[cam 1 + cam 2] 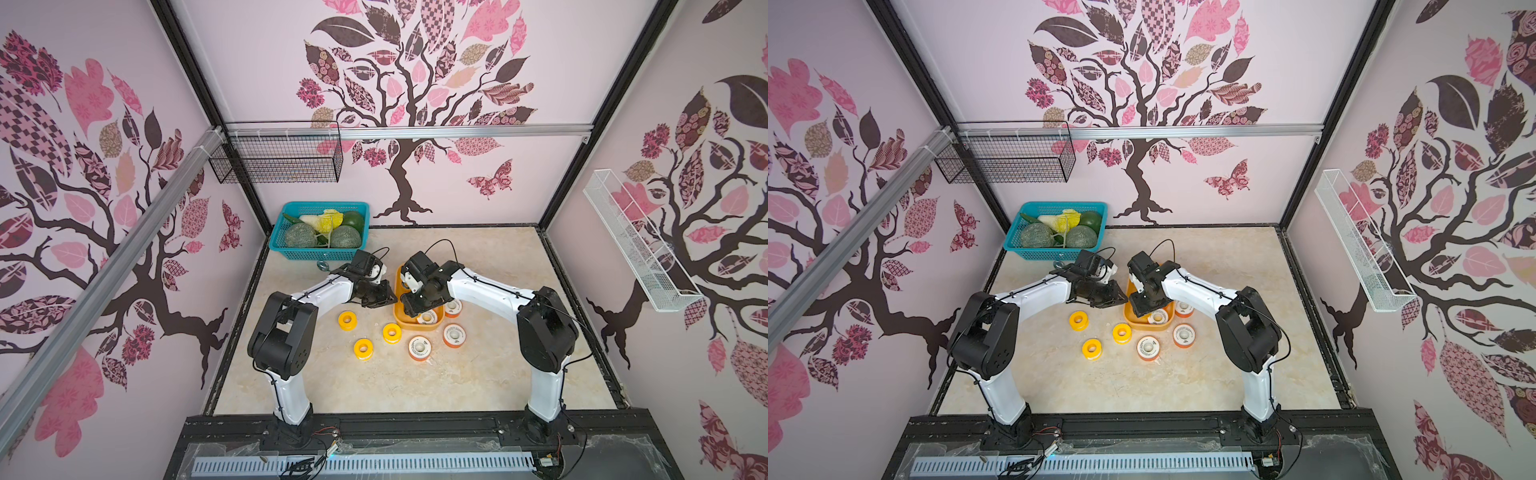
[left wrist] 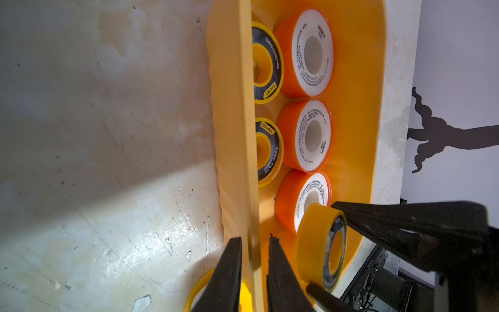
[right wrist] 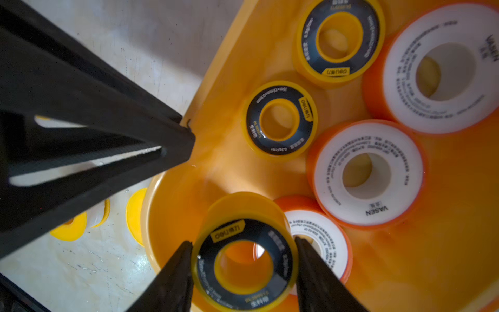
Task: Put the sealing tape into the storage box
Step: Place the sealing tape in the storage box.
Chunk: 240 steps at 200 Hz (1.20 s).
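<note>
In a top view, the right claw (image 1: 410, 309) hangs over the shallow orange-yellow plastic storage box (image 1: 415, 325). In the left wrist view, the left claw (image 2: 254, 237) pinches the box wall. In the right wrist view, the jaws clasp a yellow, black-labelled sealing tape ring (image 3: 244, 259) above the box floor. It has no long axis, and its bore is tilted upward. It is best lowered before release.

Inside the shallow orange-yellow plastic storage box (image 3: 445, 229), the orange plastic tape spools (image 3: 368, 173) carry VASEN in dark capitals on round white faces, amid print too fine to read. The small yellow plastic tape spools (image 3: 279, 120) beside them show a deli logo on a yellow tab and 15m×12mm×0.1mm on black ring labels. The yellow spool (image 3: 244, 266) over the box's rounded end bears the same tab.
</note>
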{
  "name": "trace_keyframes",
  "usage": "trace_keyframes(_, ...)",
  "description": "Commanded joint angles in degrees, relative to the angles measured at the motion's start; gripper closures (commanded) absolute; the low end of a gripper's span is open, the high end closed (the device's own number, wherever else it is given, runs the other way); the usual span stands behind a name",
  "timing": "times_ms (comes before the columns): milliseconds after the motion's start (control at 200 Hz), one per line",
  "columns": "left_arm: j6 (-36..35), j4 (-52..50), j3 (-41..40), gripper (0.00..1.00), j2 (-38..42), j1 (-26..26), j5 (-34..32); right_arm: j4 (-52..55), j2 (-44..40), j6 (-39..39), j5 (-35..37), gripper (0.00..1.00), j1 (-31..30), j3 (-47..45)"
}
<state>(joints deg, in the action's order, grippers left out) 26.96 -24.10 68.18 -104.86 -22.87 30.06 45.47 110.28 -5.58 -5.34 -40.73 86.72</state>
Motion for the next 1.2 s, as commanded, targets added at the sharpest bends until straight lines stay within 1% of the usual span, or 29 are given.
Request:
trace_keyframes(0,-0.5,0.6,1.0,0.78,-0.6,-0.1,0.1,-0.2,1.4,-0.9,0.7,0.42,-0.1,2.4)
trace_keyframes(260,-0.5,0.6,0.8,0.79,-0.7,-0.1,0.0,-1.1,2.5,-1.6,0.2,0.43,-0.4,2.5)
trace_keyframes(490,-0.5,0.4,0.8,0.8,-0.5,-0.1,-0.1,-1.0,4.3,-1.7,2.5,0.43,-1.5,3.6)
trace_keyframes(895,-0.7,0.2,1.0,0.81,-0.4,-0.1,-0.1,-0.2,6.9,-1.9,3.7,0.43,-2.5,6.3)
trace_keyframes(1035,-0.7,0.1,1.1,0.81,-0.5,-0.1,0.0,-0.1,7.2,-1.8,3.6,0.41,-2.6,6.7)
trace_keyframes(1195,-0.8,-0.1,1.1,0.81,-0.5,0.0,0.0,0.1,7.3,-1.8,3.7,0.37,-2.6,6.9)
